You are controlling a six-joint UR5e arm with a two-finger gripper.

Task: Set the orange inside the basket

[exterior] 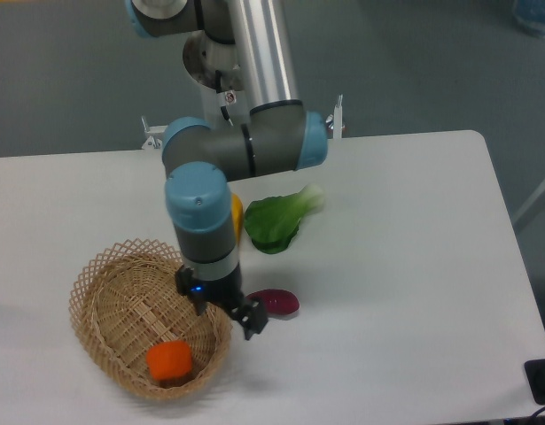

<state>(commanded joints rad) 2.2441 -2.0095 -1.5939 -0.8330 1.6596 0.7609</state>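
Resting in the basket [104, 292] — the orange [169, 361], round, no long axis.

The orange [169, 360] lies in the basket [104, 288] — end effector [244, 317] beside it, empty.

Robotics lab, industrial arm [254, 97] mounted at white table [405, 266], grey floor [414, 62]
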